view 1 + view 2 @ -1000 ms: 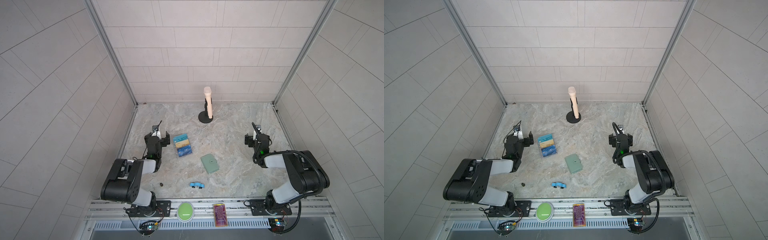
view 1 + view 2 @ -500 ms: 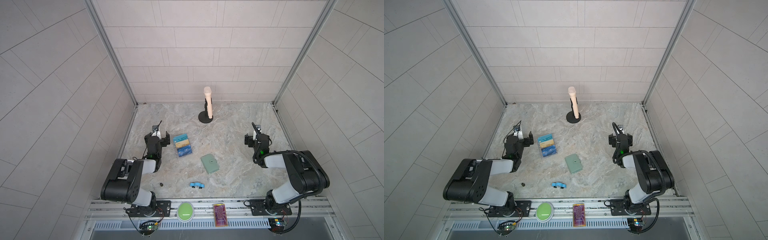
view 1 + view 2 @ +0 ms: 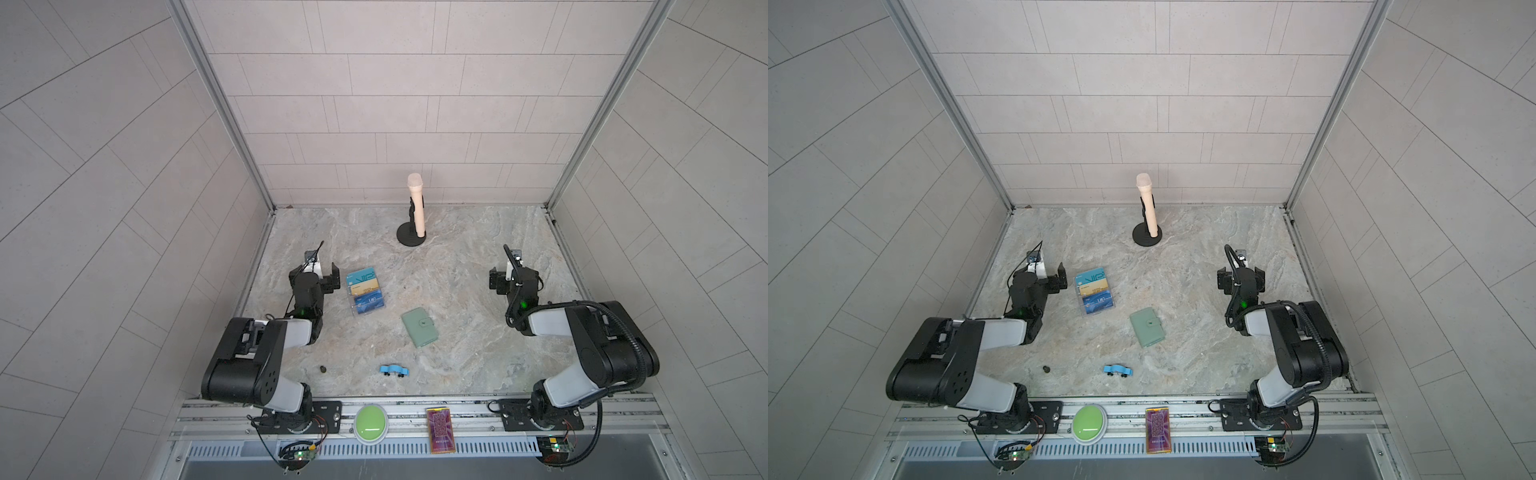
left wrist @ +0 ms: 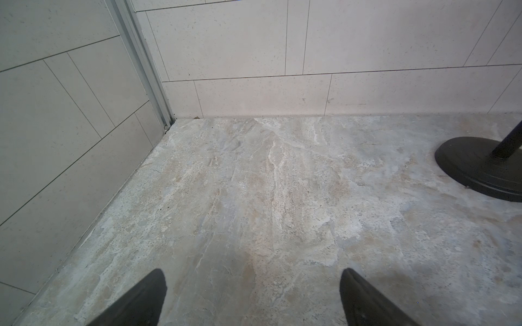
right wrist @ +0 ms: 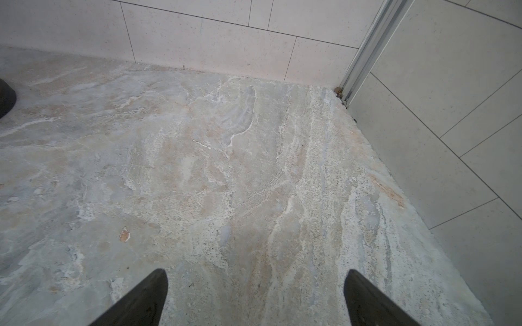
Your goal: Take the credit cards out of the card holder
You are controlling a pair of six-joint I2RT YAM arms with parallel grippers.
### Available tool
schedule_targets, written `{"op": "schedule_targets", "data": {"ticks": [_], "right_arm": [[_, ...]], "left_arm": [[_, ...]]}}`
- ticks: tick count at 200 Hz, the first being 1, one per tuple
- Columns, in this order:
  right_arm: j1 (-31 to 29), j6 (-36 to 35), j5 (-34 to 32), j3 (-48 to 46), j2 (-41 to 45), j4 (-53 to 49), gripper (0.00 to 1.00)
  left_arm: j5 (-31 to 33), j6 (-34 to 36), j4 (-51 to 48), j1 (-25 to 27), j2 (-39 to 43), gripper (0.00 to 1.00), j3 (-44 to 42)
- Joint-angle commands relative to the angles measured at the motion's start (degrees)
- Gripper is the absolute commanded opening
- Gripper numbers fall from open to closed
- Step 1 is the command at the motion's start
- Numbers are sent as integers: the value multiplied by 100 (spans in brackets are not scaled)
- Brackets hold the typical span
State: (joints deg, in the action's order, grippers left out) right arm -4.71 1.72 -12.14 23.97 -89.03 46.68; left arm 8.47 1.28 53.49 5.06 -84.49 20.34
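Overhead, in both top views: mint-green card holder (image 3: pixel 419 328), soft rounded rectangle, snap tab fastened, flat on the veined stone-look worktop (image 3: pixel 457 257) near the middle, well apart from both arms; left gripper (image 3: pixel 316 272) spread wide and empty, just beside a clear tiered stand (image 3: pixel 365 297) of glossy printed cards; right gripper (image 3: pixel 514 277) likewise spread, empty. Left wrist view: two dark tapered fingertips (image 4: pixel 152 285) apart over bare mottled stone, matte black round base (image 4: pixel 477 166) at one side. Right wrist view: dark wedge-shaped pads (image 5: pixel 152 288) far apart, rough pale stone between
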Motion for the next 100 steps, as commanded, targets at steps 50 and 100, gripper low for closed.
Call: {"op": "schedule_targets", "data": {"ticks": [50,100], "right_arm": [[35,-23,0,-19,9,103,99],[32,39,-168,220,520,-690,99]], "left_arm": [[188,37,-501,92,371,100,218],[778,-122,-2074,424,1223,100,611]]}}
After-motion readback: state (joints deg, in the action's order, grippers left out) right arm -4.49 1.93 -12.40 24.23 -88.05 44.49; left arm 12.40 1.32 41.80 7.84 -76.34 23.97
